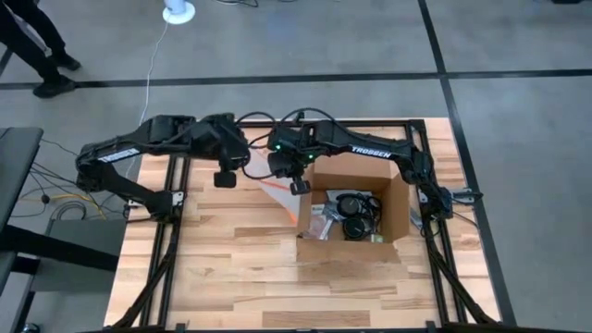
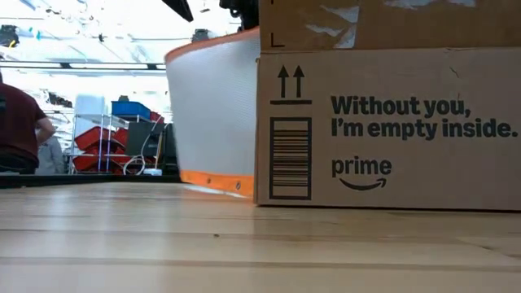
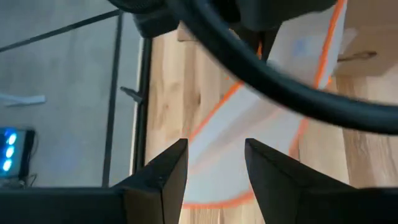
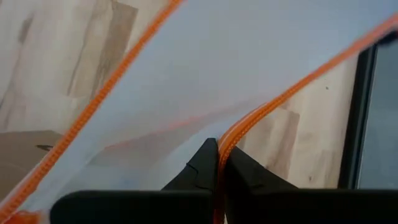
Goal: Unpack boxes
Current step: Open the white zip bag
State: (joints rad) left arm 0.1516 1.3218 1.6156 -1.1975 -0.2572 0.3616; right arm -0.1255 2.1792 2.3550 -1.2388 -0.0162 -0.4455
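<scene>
Right gripper (image 4: 217, 152) jaws clenched on pouch (image 4: 236, 81) edge beside open box (image 1: 356, 250), left gripper (image 3: 214, 162) jaws released above pouch, wooden desk (image 1: 231, 277).

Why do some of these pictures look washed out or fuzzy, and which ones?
Low view: the room behind is blown out by bright light, while the cardboard box print stays crisp. Left wrist view: a dark cable close to the lens is blurred. Right wrist view: the right tool pinches the orange-edged pouch, so near the lens that it looks soft.
</scene>
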